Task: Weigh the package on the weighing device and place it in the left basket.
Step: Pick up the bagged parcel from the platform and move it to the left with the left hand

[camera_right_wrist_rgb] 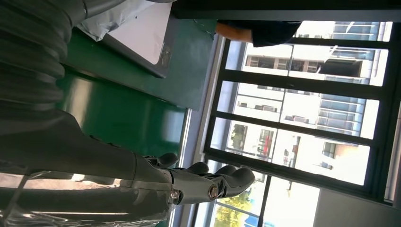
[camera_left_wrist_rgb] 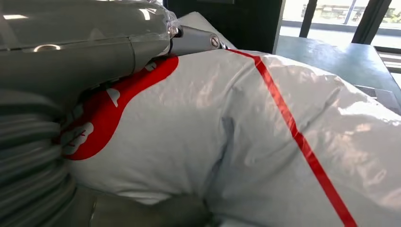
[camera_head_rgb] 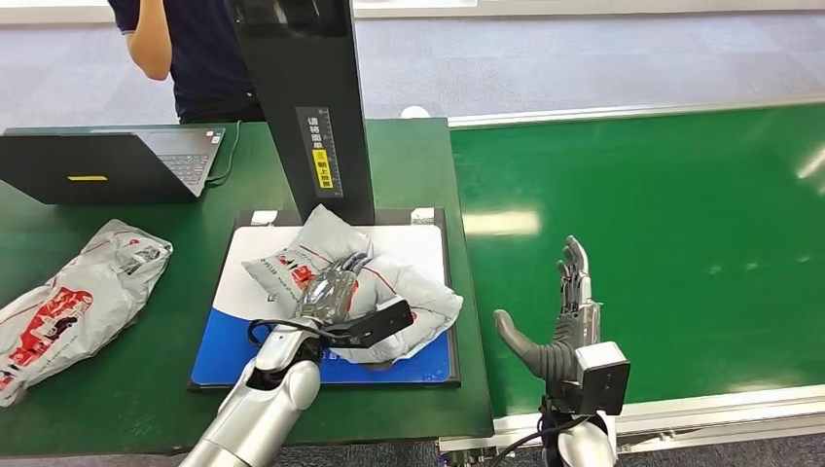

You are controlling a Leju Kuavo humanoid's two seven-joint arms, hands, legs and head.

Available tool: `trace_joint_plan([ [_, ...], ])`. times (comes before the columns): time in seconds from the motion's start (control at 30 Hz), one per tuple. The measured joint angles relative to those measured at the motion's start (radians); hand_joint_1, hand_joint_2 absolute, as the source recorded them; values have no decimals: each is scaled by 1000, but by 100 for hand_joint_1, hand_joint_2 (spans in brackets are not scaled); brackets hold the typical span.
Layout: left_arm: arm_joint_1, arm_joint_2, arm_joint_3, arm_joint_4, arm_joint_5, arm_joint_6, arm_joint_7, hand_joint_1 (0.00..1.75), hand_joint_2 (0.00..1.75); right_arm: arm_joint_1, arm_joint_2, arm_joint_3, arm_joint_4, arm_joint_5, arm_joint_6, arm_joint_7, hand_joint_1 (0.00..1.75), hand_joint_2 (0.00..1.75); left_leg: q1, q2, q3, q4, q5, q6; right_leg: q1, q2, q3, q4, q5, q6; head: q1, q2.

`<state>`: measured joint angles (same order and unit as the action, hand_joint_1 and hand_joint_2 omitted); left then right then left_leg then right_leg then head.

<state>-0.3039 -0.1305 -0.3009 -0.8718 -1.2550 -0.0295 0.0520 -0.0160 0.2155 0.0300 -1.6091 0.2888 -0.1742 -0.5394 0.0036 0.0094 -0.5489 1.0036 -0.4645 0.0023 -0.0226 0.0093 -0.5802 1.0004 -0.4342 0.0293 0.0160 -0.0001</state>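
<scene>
Right hand: the right hand [camera_head_rgb: 572, 311] is over the green belt [camera_head_rgb: 662, 243], fingers [camera_head_rgb: 574, 268] spread, holding nothing.
Left hand: the left hand [camera_head_rgb: 329, 290] lies on the package [camera_head_rgb: 409, 287], fingers around it.
Package: on the scale [camera_head_rgb: 233, 331], before the black post [camera_head_rgb: 311, 107].
Table: a second bag [camera_head_rgb: 78, 297] at left, a laptop [camera_head_rgb: 112, 163] behind.
Far: a person [camera_head_rgb: 190, 49].

Two packages [camera_head_rgb: 352, 284] [camera_head_rgb: 73, 302]; one weighing device [camera_head_rgb: 331, 292]; one laptop [camera_head_rgb: 117, 161]; one person [camera_head_rgb: 190, 53].
</scene>
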Motion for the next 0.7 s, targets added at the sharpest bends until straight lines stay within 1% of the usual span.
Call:
trace_joint_plan([
  [0.07,-10,0,0,18,4,10,-10,175,175,2,0,2,0,-2,-8,3,0,175,0,0,5,0,-2,-2,0,0,4,0,-3,1,0,0],
  [0.13,-11,0,4,24,21,27,-27,175,175,6,0,4,-2,-2,-17,3,0,175,0,0,9,0,-2,-1,0,0,8,0,-3,0,0,0],
  [0.27,8,2,18,-10,115,44,-108,175,175,20,-1,5,-8,-5,-29,1,0,175,0,0,10,0,-1,0,0,0,9,1,2,2,0,0],
  [0.4,69,16,26,-115,228,47,-194,175,175,33,-4,4,-8,-7,-33,-13,0,175,0,0,7,0,-1,0,0,0,4,1,2,3,0,0],
  [0.57,148,34,26,-252,324,55,-264,175,175,40,-4,3,-8,-3,-32,-20,0,175,0,1,-3,0,-1,0,0,1,-6,1,2,3,0,0],
  [0.63,187,41,26,-320,362,76,-303,175,175,41,-4,2,-8,1,-27,-20,0,175,0,1,-8,1,-1,0,0,1,-11,1,2,3,0,0],
  [0.7,227,45,26,-405,392,126,-353,175,175,43,-4,0,-8,7,-22,-20,0,175,0,1,-12,1,-1,0,0,1,-15,1,2,3,0,0],
])
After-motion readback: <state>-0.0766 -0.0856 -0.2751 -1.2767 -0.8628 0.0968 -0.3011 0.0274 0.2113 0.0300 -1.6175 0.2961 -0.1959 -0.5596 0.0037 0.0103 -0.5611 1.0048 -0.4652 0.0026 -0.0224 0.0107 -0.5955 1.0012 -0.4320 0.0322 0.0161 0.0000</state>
